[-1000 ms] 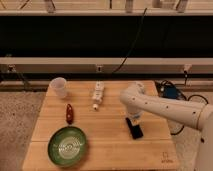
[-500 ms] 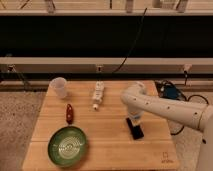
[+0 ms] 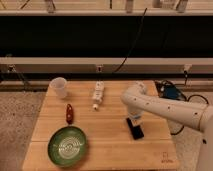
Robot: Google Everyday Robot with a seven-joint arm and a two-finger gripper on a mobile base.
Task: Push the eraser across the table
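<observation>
Wooden butcher-block table (image 3: 107,145), white arm reaching in from the right, gripper (image 3: 134,120) down at the eraser (image 3: 135,128).

Table: light wood, rectangular, small dark logo mark (image 3: 166,157) at the near right corner. Arm (image 3: 165,107): white, enters from the right edge, runs leftward over the table's right half, bends at a rounded elbow and drops to the gripper. Gripper sits low over the right-centre of the table; finger state cannot be told. Eraser: small flat black block, lying on the table directly under and just in front of the gripper, apparently touching it. Green plate (image 3: 67,146) at near left; white cup (image 3: 59,87) at far left; white power strip (image 3: 98,94) at far centre; small red-dark pepper-like object (image 3: 69,113) between cup and plate.
</observation>
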